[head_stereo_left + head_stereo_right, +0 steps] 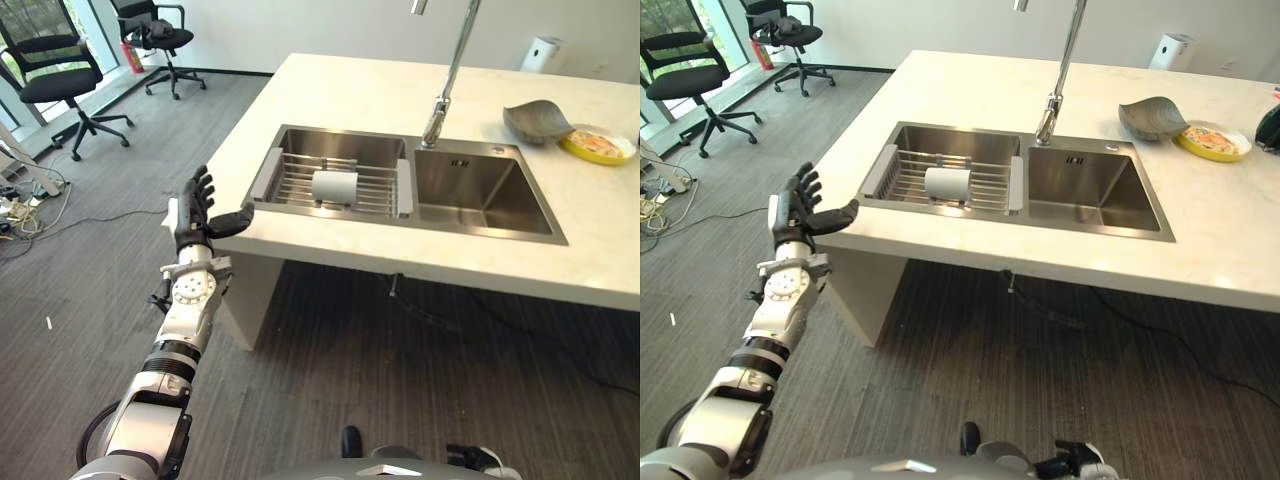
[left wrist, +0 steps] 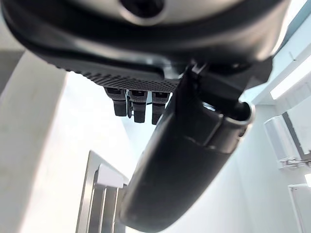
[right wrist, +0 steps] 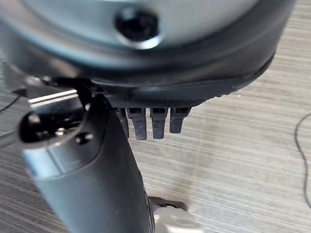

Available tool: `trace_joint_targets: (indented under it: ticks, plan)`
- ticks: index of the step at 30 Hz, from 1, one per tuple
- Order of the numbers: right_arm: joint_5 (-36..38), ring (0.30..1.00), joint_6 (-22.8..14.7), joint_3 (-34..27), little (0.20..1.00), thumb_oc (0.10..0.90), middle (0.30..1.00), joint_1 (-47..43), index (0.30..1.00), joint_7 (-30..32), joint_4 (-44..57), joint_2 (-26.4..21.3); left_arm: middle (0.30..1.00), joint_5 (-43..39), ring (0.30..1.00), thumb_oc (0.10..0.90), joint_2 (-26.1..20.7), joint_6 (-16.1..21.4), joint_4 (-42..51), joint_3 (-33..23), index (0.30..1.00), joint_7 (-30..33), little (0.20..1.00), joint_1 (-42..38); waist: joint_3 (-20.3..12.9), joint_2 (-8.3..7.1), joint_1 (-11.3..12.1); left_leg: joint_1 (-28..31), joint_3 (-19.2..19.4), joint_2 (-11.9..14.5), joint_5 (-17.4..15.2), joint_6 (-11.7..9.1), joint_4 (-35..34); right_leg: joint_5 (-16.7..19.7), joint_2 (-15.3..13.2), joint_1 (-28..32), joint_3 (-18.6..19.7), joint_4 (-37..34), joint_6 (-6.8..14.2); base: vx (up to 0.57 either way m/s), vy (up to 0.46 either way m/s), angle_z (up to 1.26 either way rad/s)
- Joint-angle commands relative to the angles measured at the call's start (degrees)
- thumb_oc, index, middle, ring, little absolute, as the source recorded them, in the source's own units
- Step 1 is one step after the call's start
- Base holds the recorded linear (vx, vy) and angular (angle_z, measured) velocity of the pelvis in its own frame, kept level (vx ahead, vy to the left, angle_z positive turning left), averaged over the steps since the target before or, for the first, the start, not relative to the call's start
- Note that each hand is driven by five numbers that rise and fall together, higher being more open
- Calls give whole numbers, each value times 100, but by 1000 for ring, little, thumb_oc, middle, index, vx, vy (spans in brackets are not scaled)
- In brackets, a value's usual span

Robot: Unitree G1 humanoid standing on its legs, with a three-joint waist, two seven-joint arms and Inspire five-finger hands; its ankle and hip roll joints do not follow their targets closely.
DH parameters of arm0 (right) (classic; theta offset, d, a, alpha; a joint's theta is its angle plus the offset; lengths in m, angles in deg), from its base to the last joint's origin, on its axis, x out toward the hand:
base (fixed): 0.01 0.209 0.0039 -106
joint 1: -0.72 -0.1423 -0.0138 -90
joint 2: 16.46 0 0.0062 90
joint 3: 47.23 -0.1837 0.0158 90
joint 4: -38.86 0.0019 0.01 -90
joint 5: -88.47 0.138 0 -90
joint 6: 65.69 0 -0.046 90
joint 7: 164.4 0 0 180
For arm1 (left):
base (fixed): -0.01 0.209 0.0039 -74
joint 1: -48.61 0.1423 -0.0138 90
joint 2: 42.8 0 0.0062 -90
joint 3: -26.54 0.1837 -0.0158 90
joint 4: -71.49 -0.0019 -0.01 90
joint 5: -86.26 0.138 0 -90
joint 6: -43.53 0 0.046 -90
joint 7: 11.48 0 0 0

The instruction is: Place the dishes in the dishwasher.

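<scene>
grey wood-grain floor (image 1: pixel 380 350), black office chairs (image 1: pixel 60 85) by windows (image 1: pixel 30 20), pale island counter (image 1: pixel 330 95), white wall (image 1: pixel 330 30).

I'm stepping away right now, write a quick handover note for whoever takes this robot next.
Left hand: open, empty, raised beside the counter's left corner, thumb toward the edge.
Right hand: open, empty, hanging over the floor.
Dishes: a cup lies on the rack in the left sink basin; a grey bowl and a yellow plate sit on the counter right of the faucet.
Done: nothing picked up yet.
Left: grasp every dish and load it.
</scene>
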Motion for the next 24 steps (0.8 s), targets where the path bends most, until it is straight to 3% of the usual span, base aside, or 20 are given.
trace_joint_targets:
  ticks: [1, 2, 3, 5, 6, 9, 11, 19, 24]
  plan:
    - [92, 900, -175, 120, 900, 800, 900, -105, 900, -24, 165, -263, 900, 385, 900, 800, -445, 508, 816, -127, 900, -113, 900, -683, -57, -43, -32, -267, 675, -101, 585, 430, -1392, -433, -380, 609, -72, 58, 904, 225, -10, 15]
    - [98, 900, -203, 163, 900, 800, 900, -200, 900, -40, 203, -291, 900, 941, 900, 800, -579, 463, 805, -10, 900, -76, 900, -717, -128, -69, 27, -368, 1008, -30, 264, 589, -2285, -450, -447, 739, -147, -134, 994, 193, 41, -1]
    - [113, 900, -204, 157, 900, 800, 900, -214, 900, -19, 193, -314, 900, 1156, 900, 800, -636, 445, 839, 64, 900, -55, 900, -716, -146, -45, 77, -402, 1029, -74, 275, 632, -2667, -461, -430, 807, -129, -203, 1032, 197, 39, -13]
    - [113, 900, -205, 155, 900, 800, 900, -209, 900, -18, 192, -313, 900, 1168, 900, 800, -630, 442, 842, 69, 900, -47, 900, -713, -144, -54, 86, -359, 1036, -88, 290, 639, -2721, -466, -442, 830, -124, -217, 1039, 70, 27, -14]
    - [139, 900, -232, 134, 900, 800, 900, -309, 900, -25, 215, -377, 900, 1446, 900, 800, -733, 454, 871, 101, 900, -19, 900, -646, -182, 6, 96, -276, 848, -122, 332, 607, -2843, -452, -437, 861, -48, -316, 1081, 97, 57, 6]
    - [113, 900, -243, 99, 900, 800, 900, -281, 900, -63, 214, -354, 900, 1666, 900, 800, -826, 392, 1141, 50, 900, -132, 900, -518, -302, 63, 61, -23, 911, -122, 277, 677, -3364, -396, -430, 821, -3, -414, 1116, 53, 48, -51]
    - [33, 900, -223, 106, 900, 800, 900, -173, 900, -172, 164, -264, 900, 2313, 900, 800, -1081, 277, 1288, 276, 900, -318, 900, -385, -445, 97, -17, 373, 993, -145, 339, 730, -3954, -316, -414, 768, 48, -292, 1149, 100, 69, -17]
    - [-306, 900, -211, 403, 900, 800, 900, -87, 900, -284, 197, -109, 900, 3270, 900, 800, -1387, 250, 1491, 875, 900, -566, 900, -730, -498, 80, -69, 390, 1052, -172, 289, 766, -4043, -326, -431, 727, 16, -320, 1197, 12, 38, -5]
    - [-426, 900, -185, 468, 900, 800, 900, 30, 900, -336, 195, -112, 900, 4375, 900, 800, -1623, 15, 1288, 1718, 900, -671, 900, -1577, -461, 128, -180, 389, 1129, -238, 253, 841, -4043, -308, -446, 641, 135, -227, 1258, -5, 43, -15]
